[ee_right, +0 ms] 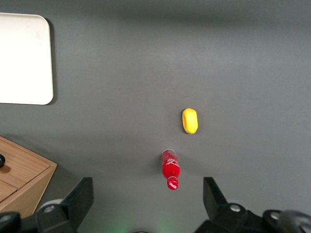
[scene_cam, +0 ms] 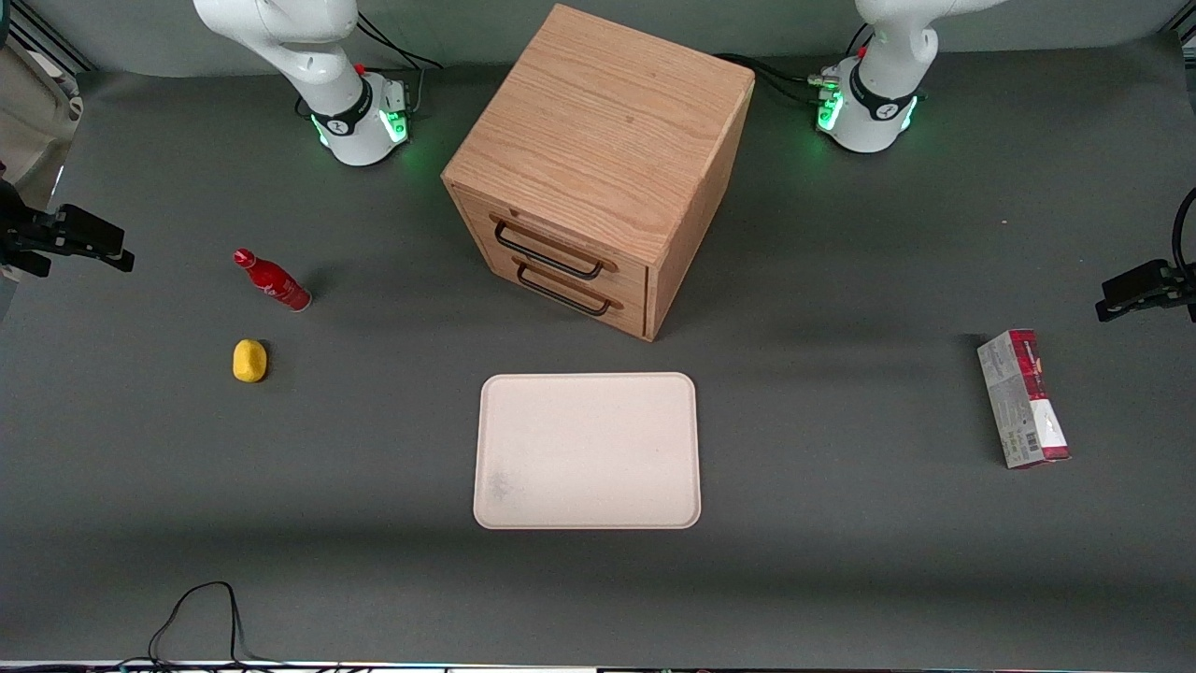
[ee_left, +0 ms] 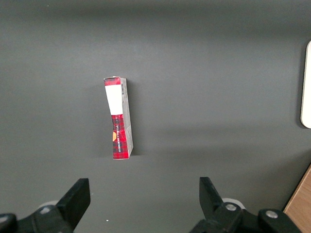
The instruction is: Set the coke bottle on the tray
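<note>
The coke bottle (scene_cam: 272,280), small, slim and all red with a red cap, stands on the grey table toward the working arm's end. It also shows in the right wrist view (ee_right: 170,170), seen from above. The pale cream-pink tray (scene_cam: 587,451) lies flat and bare in front of the wooden drawer cabinet, nearer to the front camera; a corner of it shows in the right wrist view (ee_right: 24,58). My right gripper (ee_right: 147,199) is open and empty, high above the table, with the bottle below it between its spread fingers. It is at the left edge of the front view.
A small yellow object (scene_cam: 249,361) lies beside the bottle, nearer the front camera, and shows in the right wrist view (ee_right: 190,120). A wooden two-drawer cabinet (scene_cam: 598,159) stands mid-table. A red-and-grey carton (scene_cam: 1023,399) lies toward the parked arm's end.
</note>
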Controlling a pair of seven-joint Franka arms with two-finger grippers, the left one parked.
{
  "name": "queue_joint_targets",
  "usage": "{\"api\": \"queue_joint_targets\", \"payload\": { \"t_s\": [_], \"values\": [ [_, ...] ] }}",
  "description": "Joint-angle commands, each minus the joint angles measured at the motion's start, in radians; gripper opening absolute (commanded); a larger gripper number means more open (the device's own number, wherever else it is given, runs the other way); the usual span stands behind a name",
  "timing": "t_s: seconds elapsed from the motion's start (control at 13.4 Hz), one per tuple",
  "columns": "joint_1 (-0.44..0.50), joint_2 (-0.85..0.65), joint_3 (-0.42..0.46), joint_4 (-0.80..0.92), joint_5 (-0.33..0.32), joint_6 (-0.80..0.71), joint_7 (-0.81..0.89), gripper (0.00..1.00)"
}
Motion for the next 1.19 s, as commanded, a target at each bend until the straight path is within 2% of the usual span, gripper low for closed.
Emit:
{"api": "queue_joint_targets", "payload": {
  "t_s": [0.0, 0.82, 1.12],
  "values": [
    [-0.015, -0.004, 0.01, 0.007, 0.015, -0.017, 0.013, 1.0],
    [-0.015, -0.015, -0.012, -0.004, 0.014, -0.046, 0.004, 1.0],
    [-0.008, -0.111, -0.059, -0.071, 0.012, -0.075, -0.007, 1.0]
  ]
}}
